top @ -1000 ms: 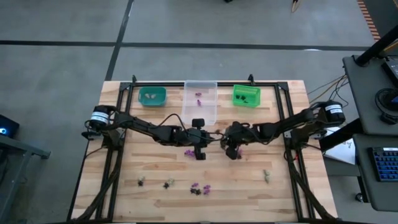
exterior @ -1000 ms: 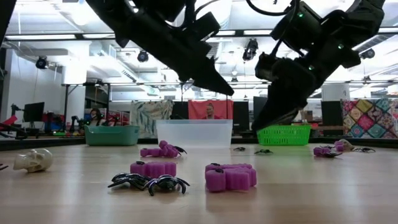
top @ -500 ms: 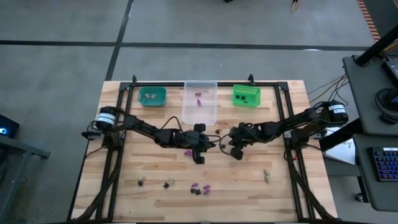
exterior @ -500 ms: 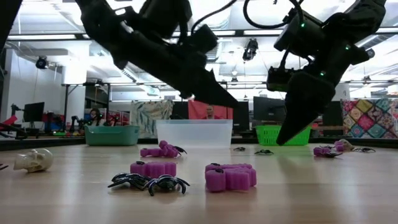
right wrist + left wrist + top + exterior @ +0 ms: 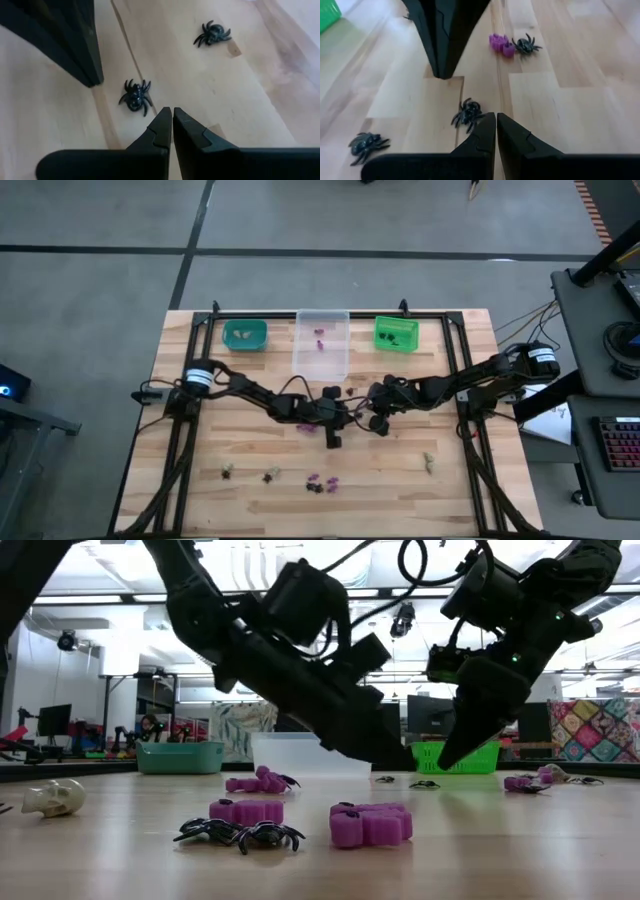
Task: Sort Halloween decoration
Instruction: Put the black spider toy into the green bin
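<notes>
Both grippers hang shut over the middle of the table, tips slanting down toward each other, and hold nothing. Between my left gripper (image 5: 496,116) and my right gripper (image 5: 172,110) a black spider (image 5: 135,96) lies flat on the wood, just off both tips. A second black spider (image 5: 213,33) lies farther off. More Halloween decoration lies near the front edge: purple pieces (image 5: 371,825), black spiders (image 5: 240,833) and a beige skull (image 5: 52,798). From above, my left gripper (image 5: 333,440) is left of my right gripper (image 5: 379,426).
Three bins stand along the far edge: teal (image 5: 244,333), clear (image 5: 322,340) with two purple pieces inside, and green (image 5: 396,333) with black pieces. A purple piece (image 5: 302,423) lies beside the left arm. A beige piece (image 5: 428,463) lies at the front right.
My left gripper has come down toward the table and reached out toward the right and near edges, ending close to my right gripper's tip. My right gripper has tipped steeper downward and stayed almost in place. The trinkets have not moved.
</notes>
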Controlling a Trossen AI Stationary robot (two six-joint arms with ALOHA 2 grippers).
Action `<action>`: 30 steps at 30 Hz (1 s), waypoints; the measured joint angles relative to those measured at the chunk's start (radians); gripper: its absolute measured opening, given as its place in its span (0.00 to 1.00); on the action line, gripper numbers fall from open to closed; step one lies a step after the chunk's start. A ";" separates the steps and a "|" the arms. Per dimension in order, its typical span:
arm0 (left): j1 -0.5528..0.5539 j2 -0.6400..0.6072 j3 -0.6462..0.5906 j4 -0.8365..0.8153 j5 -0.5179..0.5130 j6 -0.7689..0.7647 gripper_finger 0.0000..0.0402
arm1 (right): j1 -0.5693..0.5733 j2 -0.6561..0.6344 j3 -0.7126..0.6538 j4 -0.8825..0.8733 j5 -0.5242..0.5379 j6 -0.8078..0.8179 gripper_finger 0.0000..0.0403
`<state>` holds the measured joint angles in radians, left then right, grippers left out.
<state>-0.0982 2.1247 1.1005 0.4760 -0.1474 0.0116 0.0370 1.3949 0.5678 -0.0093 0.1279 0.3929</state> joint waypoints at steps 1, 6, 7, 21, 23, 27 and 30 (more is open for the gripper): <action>0.000 0.006 0.006 -0.001 0.000 -0.001 0.00 | 0.000 0.000 0.000 0.006 0.004 -0.001 0.02; 0.000 0.034 0.021 -0.006 0.000 -0.001 0.00 | 0.000 0.025 -0.014 0.080 0.005 -0.011 0.02; 0.000 0.035 0.021 -0.009 0.000 -0.001 0.00 | 0.002 0.039 -0.015 0.086 0.005 -0.011 0.02; 0.007 0.035 0.018 -0.036 -0.048 -0.017 0.00 | 0.023 0.135 -0.015 0.177 0.003 0.008 0.02; 0.008 0.035 0.017 -0.038 -0.060 -0.017 0.00 | 0.024 0.132 -0.015 0.186 -0.001 0.008 0.02; 0.010 0.035 0.017 -0.039 -0.079 -0.021 0.00 | 0.024 0.132 -0.015 0.204 -0.010 0.008 0.02; 0.011 0.035 0.017 -0.039 -0.083 -0.021 0.00 | 0.024 0.133 -0.015 0.210 -0.015 0.009 0.02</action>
<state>-0.0875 2.1593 1.1172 0.4375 -0.2308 -0.0097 0.0612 1.5280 0.5526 0.2010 0.1124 0.4019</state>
